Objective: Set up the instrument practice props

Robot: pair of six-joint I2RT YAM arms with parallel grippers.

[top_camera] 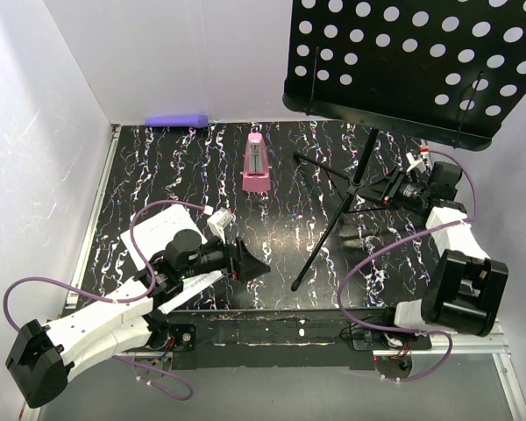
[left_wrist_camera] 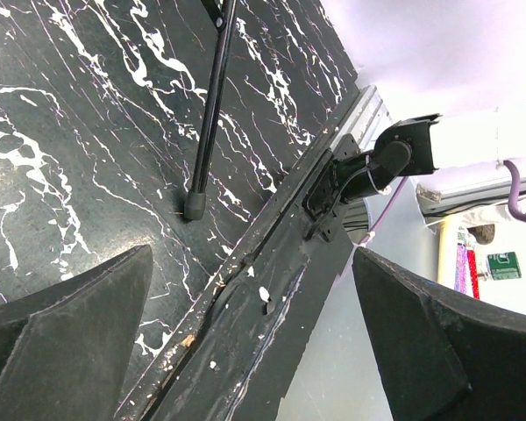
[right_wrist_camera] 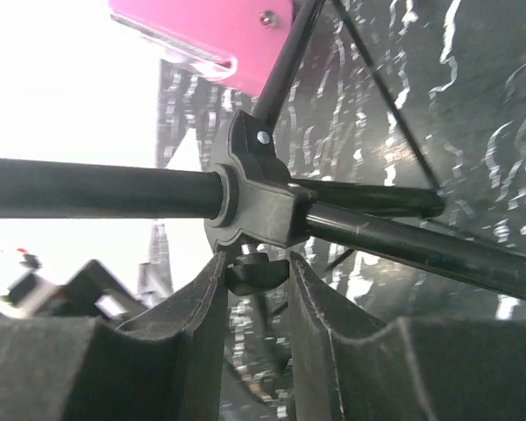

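My right jaws sit narrowed on the small knob (right_wrist_camera: 250,274) under the leg hub of the music stand (top_camera: 386,121). They are probably pinching it, but contact is partly hidden. The stand is upright at right on the tabletop (top_camera: 272,224), with the pink metronome (top_camera: 256,165) to its left. My left jaws are spread wide near the front edge, and the sheet music (top_camera: 153,235) lies partly beneath that arm.

Support surface: a black table (top_camera: 184,175) with white marbled veining, enclosed by white walls on the left and far sides.

Far edge, left of centre: a purple cylinder (top_camera: 176,120) lying on its side against the back wall.

Centre, far half: a pink pyramid metronome (top_camera: 256,167), upright.

Right of centre: a black tripod music stand (top_camera: 326,237) with legs spread. One rubber-tipped foot (left_wrist_camera: 193,206) rests on the surface close to the near edge.

Near left: a white printed sheet-music page (top_camera: 153,230), flat and partly hidden.
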